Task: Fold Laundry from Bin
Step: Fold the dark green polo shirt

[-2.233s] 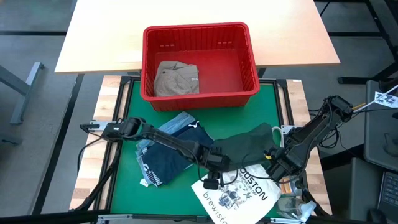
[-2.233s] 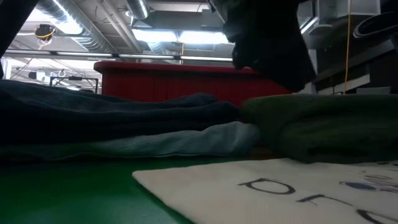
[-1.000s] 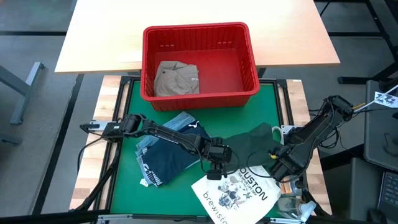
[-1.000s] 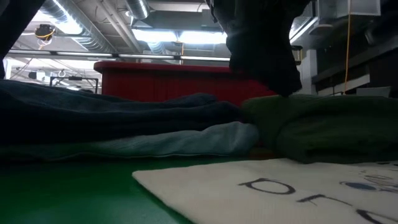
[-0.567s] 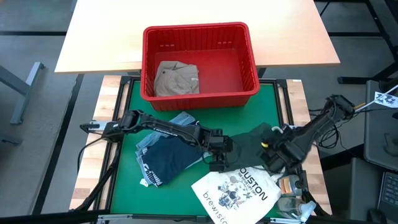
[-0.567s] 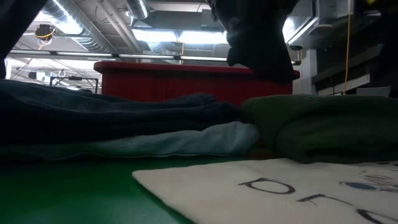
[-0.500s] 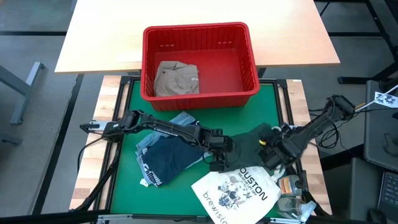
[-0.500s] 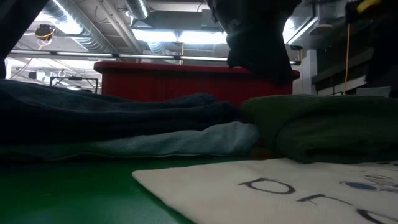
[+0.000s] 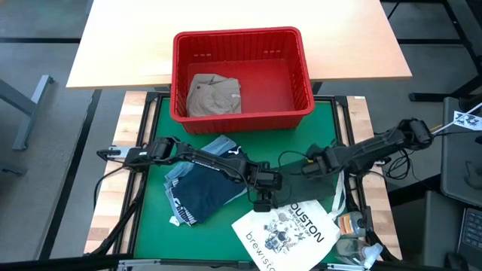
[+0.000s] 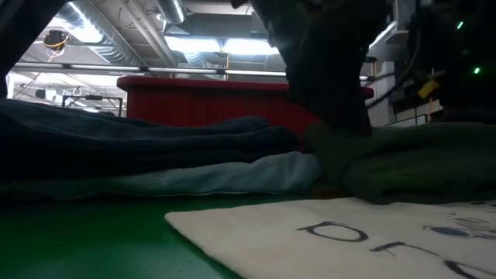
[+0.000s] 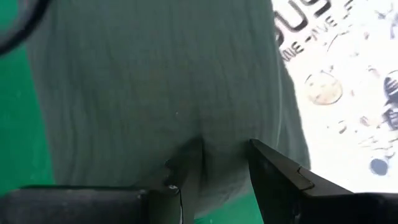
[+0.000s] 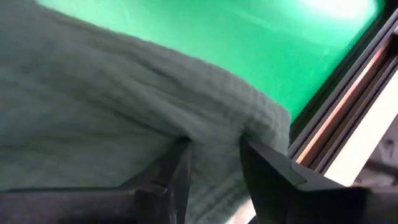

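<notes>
A dark green garment lies bunched on the green mat, near the middle right. My left gripper is part open over its left part and my right gripper over its right part. A white tote bag lies just in front of it, at the near edge. Navy and light blue denim laundry lies stacked at the left. The red bin stands at the far edge with a khaki garment lying on its floor. My left gripper holds its two fingers part open over the dark green cloth, coming down at a slant from the table's left. The cloth around it lies spread on the mat, slack. My right gripper holds its two fingers part open over the garment's thick rolled edge, slanting down from the table's right. That edge is close to the table's dark frame. The cloth beyond it rests on the mat.
The tote fills the near foreground of the low view, with the green garment behind it. Small objects and a white strap sit at the near right corner. A wooden table stands behind the bin.
My right gripper has shifted a short way toward the far edge, turning its wrist and partly opening over the green garment's right part. My left gripper has stayed over the garment's left part.
</notes>
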Action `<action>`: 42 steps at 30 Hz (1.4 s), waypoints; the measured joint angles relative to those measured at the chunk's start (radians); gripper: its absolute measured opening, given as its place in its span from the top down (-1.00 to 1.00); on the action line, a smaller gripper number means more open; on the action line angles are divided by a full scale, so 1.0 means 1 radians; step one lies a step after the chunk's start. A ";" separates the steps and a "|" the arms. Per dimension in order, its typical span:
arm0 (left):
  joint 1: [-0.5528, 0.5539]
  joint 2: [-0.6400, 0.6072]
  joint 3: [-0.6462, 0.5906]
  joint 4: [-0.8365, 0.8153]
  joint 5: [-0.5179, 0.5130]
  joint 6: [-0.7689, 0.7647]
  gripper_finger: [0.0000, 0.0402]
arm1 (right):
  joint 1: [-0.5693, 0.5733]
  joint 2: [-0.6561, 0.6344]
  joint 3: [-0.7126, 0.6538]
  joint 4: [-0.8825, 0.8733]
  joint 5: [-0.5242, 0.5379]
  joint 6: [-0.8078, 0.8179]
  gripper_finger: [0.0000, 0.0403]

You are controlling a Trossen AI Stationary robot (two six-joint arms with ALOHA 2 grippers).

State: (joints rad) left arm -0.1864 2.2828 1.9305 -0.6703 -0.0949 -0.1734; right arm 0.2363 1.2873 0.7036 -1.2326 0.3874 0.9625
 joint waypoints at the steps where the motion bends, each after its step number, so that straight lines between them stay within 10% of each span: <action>1: 0.000 0.003 0.000 -0.010 0.000 0.000 0.38 | -0.021 0.000 -0.013 0.009 -0.013 -0.007 0.31; 30: -0.007 -0.106 0.000 -0.261 0.058 -0.206 0.38 | -0.142 -0.057 0.140 -0.179 -0.147 -0.206 0.31; 42: -0.072 -0.107 0.000 -0.589 0.044 -0.233 0.38 | 0.121 -0.288 0.134 -0.179 -0.196 -0.029 0.31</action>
State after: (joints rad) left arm -0.2587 2.1761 1.9308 -1.2595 -0.0505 -0.4065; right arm 0.3571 0.9994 0.8375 -1.4117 0.1913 0.9335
